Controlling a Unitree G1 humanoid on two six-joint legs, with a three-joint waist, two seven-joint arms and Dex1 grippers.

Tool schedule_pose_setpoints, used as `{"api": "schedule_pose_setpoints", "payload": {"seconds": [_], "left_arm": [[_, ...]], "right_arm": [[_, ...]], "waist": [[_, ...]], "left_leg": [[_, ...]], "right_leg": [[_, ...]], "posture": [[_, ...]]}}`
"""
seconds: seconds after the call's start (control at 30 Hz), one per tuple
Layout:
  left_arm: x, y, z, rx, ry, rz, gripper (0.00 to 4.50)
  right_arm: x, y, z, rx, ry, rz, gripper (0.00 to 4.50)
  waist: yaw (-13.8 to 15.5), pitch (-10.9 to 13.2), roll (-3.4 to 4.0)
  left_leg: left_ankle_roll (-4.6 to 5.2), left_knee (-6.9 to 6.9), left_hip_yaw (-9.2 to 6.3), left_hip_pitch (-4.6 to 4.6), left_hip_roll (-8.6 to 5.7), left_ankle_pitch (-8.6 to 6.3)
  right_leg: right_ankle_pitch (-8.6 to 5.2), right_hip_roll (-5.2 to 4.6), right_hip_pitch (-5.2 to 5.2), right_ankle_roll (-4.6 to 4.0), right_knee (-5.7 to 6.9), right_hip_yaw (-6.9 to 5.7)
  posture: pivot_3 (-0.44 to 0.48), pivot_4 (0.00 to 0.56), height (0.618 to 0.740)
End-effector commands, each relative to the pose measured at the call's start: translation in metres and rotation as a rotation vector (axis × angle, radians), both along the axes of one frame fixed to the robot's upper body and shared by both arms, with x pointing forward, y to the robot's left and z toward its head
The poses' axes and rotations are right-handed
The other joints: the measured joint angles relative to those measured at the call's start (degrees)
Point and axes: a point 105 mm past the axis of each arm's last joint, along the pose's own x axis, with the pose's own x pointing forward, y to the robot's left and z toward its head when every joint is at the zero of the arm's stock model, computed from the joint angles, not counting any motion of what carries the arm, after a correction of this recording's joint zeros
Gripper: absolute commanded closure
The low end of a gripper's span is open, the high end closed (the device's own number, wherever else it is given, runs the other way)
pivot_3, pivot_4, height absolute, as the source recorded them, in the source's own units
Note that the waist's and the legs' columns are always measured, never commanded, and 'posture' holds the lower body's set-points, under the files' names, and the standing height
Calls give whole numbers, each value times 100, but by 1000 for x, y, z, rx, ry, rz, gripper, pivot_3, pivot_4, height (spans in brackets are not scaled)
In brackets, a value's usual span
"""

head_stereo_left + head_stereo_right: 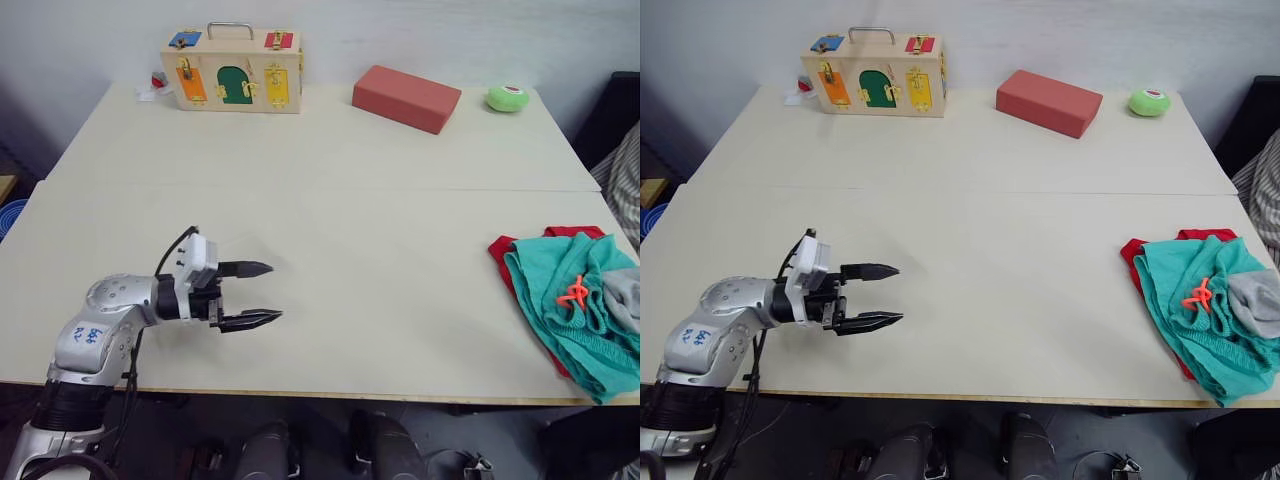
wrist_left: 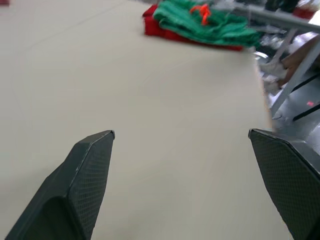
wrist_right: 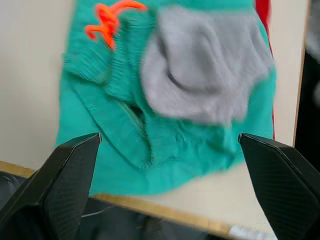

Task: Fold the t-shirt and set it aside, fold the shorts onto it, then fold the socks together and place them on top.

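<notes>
Holding my left tool (image 1: 262, 294) low over the bare desk (image 1: 350, 220), fingers spread, arm reaching rightward. At the desk's right edge, socks (image 3: 205, 67) lie on shorts (image 1: 570, 310) over the t-shirt (image 1: 502, 252); my right tool (image 3: 170, 145) hovers there, spread.

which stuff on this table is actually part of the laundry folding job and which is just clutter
Part of the job: t-shirt, shorts, socks, stacked at the table's right edge.

Just lying about: wooden latch box, red block, green round object, all along the far edge.
</notes>
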Motion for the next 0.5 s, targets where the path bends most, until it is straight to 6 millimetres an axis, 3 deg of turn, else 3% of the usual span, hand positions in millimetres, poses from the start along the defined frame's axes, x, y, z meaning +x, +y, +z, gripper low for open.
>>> {"api": "schedule_pose_setpoints", "payload": {"seconds": [0.03, 0.1, 0.2, 0.33, 0.5], "left_arm": [[8, 31, -6, 169, -173, 144, 0], [9, 45, -13, 236, -203, 203, 0], [7, 64, -20, 254, -199, 260, 0], [4, 73, -20, 255, -212, 313, 0], [-5, 84, -22, 291, -216, 340, 0]], "right_arm": [[41, 65, 37, -31, -297, 337, 23], [59, 102, 34, 11, -344, 504, 23], [74, 157, 3, 50, -321, 748, 23], [91, 184, -28, 22, -357, 878, 23], [108, 196, -55, 10, -378, 931, 23]], "waist": [[-95, 6, -10], [-148, 13, -21], [-131, 10, -41], [9, 14, -39], [-17, 14, -39]], "left_leg": [[-2, -1, 4, 3, 0, 1], [-6, -17, 17, 20, -1, 6], [-19, -46, 14, 39, 1, 23], [-7, -48, 6, 42, 3, 33], [13, -35, 21, 42, -5, 35]], "right_leg": [[2, -1, 0, -3, 0, 1], [8, -5, 2, -12, 0, 12], [-4, -7, 1, -36, 9, 8], [-28, -12, -1, -68, 30, -16], [-20, -17, 8, -51, 25, -12]], "posture": [[0, 150, 740], [0, 150, 740], [0, 150, 740], [0, 150, 740], [0, 150, 740]]}}
